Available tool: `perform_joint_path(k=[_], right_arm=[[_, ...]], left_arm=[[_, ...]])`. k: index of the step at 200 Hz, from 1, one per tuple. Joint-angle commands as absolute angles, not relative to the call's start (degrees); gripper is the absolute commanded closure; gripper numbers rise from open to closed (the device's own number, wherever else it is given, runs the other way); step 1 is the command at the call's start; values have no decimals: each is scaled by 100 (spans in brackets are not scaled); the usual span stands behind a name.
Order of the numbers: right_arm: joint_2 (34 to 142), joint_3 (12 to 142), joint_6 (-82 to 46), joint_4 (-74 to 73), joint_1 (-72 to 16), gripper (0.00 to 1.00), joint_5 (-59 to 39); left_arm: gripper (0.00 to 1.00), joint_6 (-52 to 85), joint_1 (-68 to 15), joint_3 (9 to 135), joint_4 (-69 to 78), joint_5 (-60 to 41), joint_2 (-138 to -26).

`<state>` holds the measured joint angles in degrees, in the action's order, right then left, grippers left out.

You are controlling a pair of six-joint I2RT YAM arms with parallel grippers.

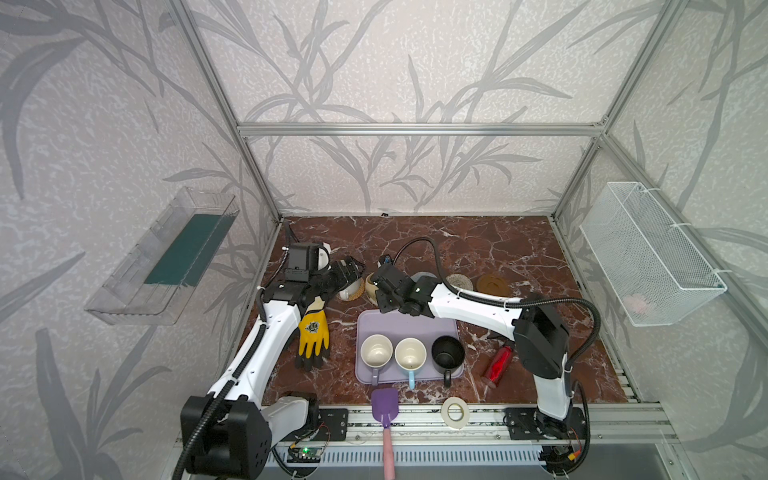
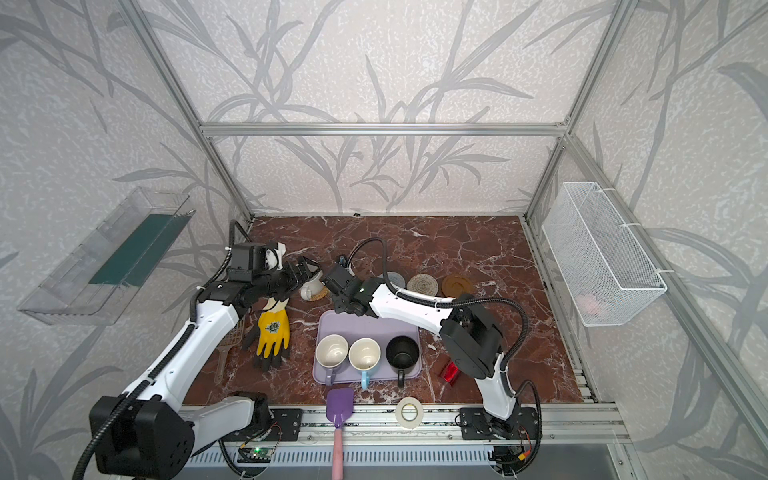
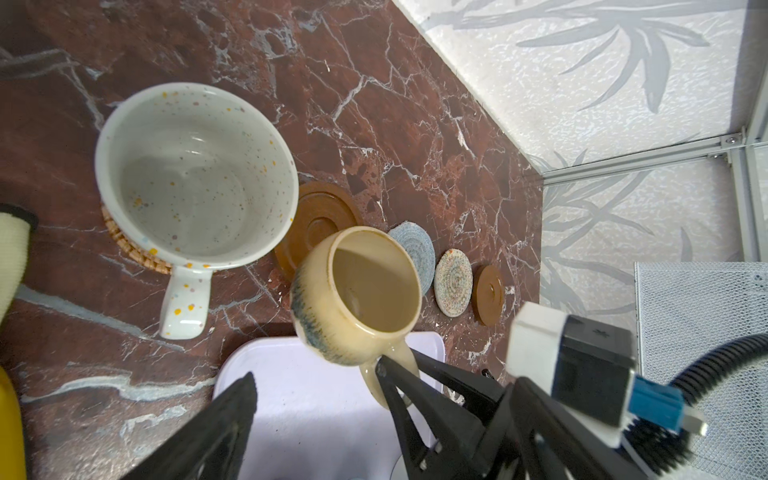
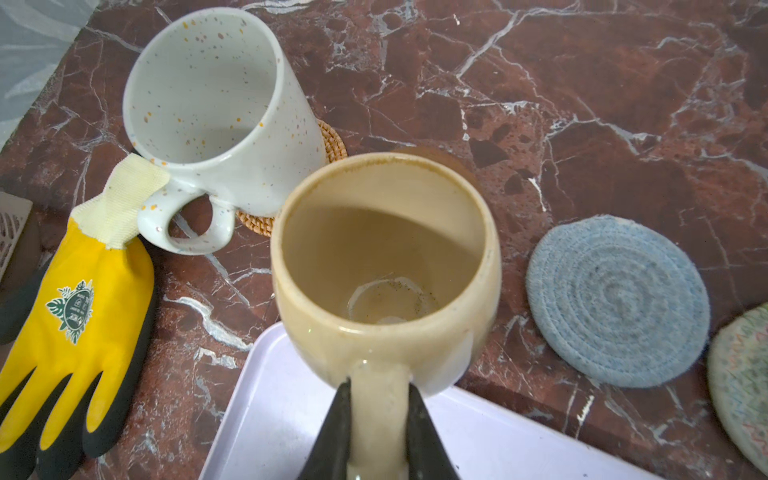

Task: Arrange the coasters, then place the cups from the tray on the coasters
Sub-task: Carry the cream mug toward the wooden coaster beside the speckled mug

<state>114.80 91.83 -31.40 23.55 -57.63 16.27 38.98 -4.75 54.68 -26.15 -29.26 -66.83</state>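
Marble top (image 1: pixel 478 245), coasters (image 1: pixel 459 282) rowed along back. White mug (image 3: pixel 195 166) sits on rattan coaster (image 3: pixel 120 241); left gripper (image 1: pixel 349 270) beside it, jaws wide, empty. Right gripper (image 4: pixel 380 399) pinches cream mug (image 4: pixel 386 249) by handle, upright, by amber coaster (image 3: pixel 320 220), likely its landing spot. Three mugs (image 1: pixel 410 353) on tray (image 1: pixel 415 324).

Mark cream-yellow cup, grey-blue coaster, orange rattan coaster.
cream-yellow cup (image 4: pixel 374 232): right wrist view, on its inner wall.
grey-blue coaster (image 4: pixel 617 301): right wrist view, on the centre of the coil.
orange rattan coaster (image 4: pixel 334 143): right wrist view, on the edge showing past the white cup (image 4: pixel 208 83).
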Motion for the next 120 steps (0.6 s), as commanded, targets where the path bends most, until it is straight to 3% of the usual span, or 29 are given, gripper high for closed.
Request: perform_joint_path(k=[1,120], right_arm=[[11404,9588,-3086,1872,-5716,100,2002],[12167,10258,-3276,1793,-5511,100,2221]], left_arm=[[3,3858,-440,5593,-2685,-3081,-6559],[3,4042,-436,5425,-2602,-3367,-6423]])
